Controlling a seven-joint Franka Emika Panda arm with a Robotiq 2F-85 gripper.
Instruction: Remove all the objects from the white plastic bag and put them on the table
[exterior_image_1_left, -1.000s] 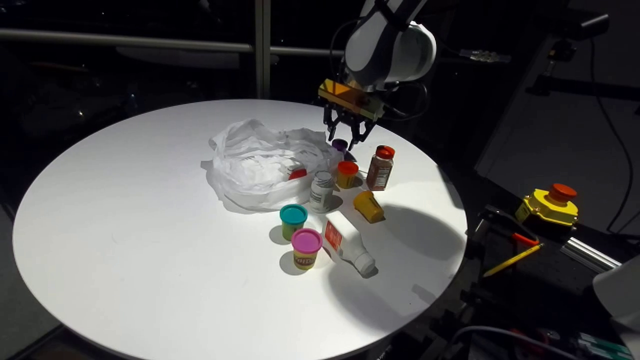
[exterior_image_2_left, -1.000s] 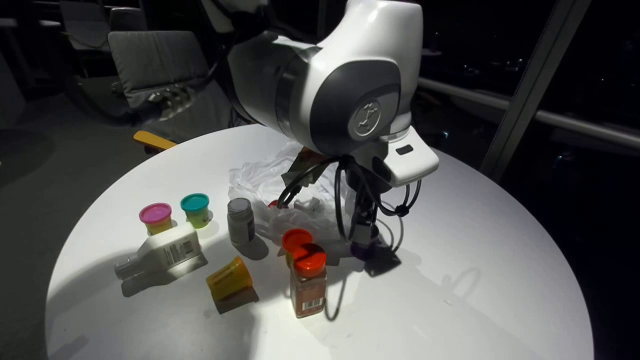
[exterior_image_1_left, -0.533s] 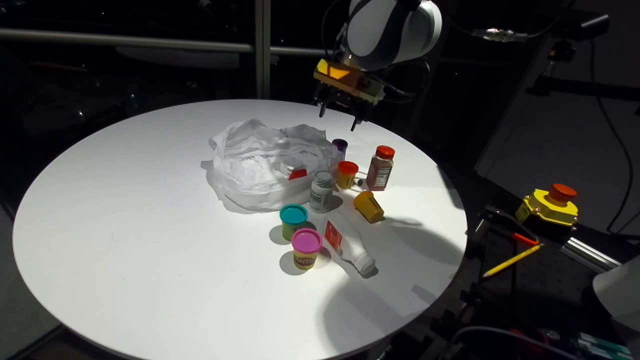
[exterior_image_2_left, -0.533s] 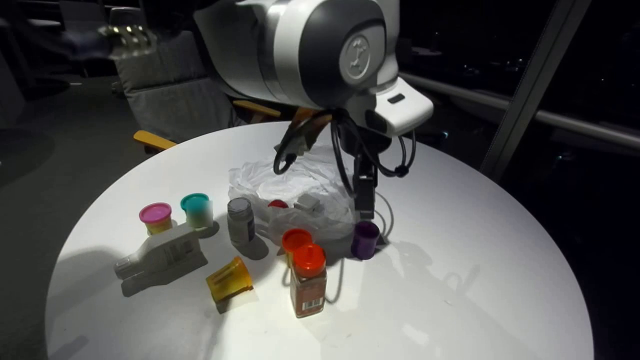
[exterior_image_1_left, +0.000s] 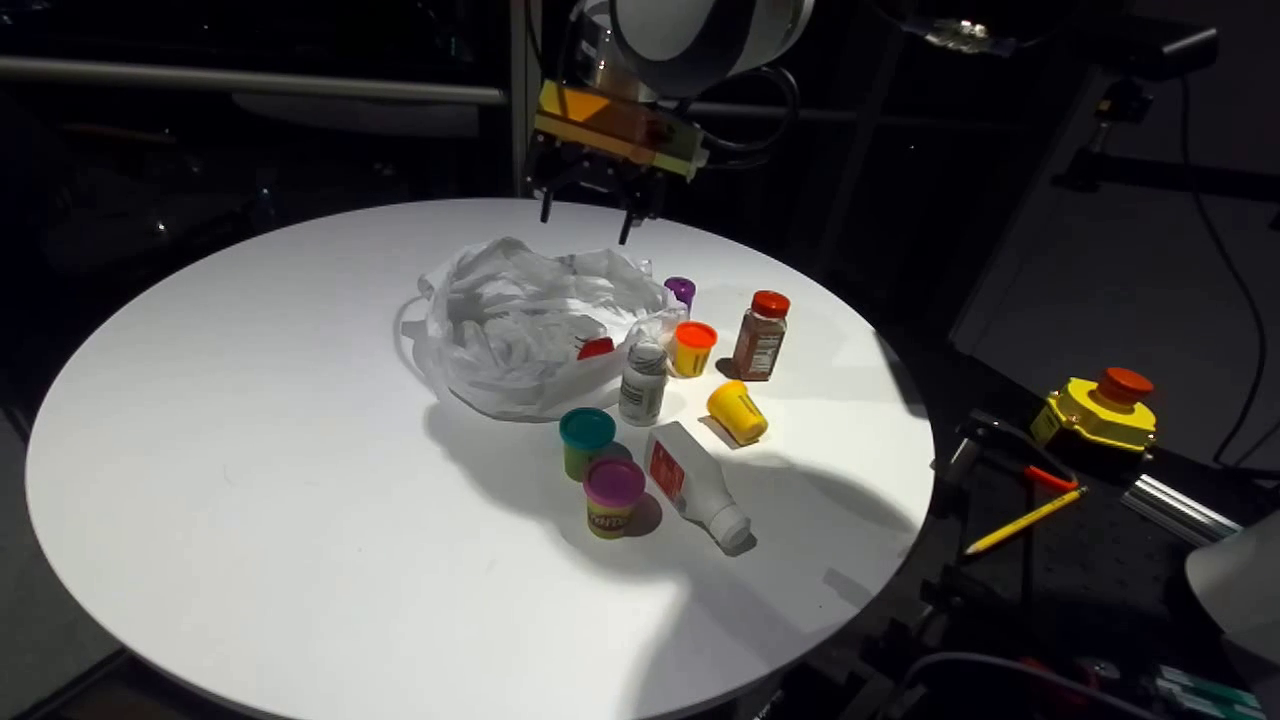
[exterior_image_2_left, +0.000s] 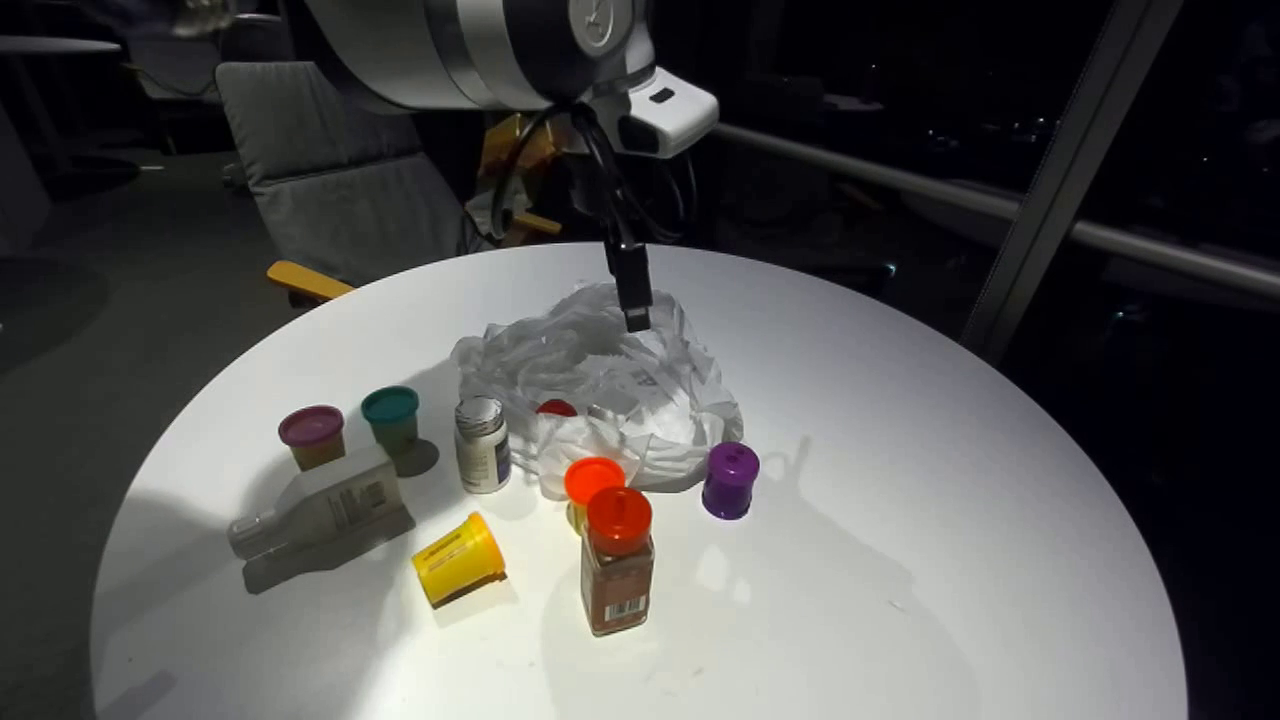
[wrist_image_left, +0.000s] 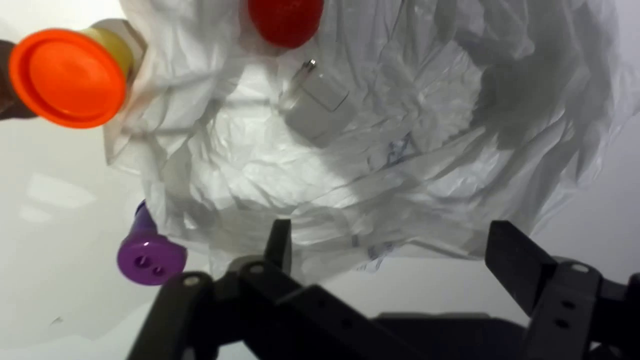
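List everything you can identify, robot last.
Table: one, white, centre.
Plastic bag: one, white, tabletop.
Red item: one, red, in bag.
Pronged block: one, white, in bag.
Purple container: one, purple, beside bag.
Orange-lidded tub: one, yellow, beside bag.
Teal-lidded tub: one, green, tabletop.
Pink-lidded tub: one, yellow, tabletop.
Tipped tub: one, yellow, tabletop.
Upright bottle: one, white, beside bag.
Lying bottle: one, white, tabletop.
Jar: one, reddish brown, tabletop.
Button box: one, yellow, off table.
Pencil: one, yellow, off table.
Chair: at least one, grey, off table.
Arm: one, white and black, above table.
Claw: one, black, open near bag.
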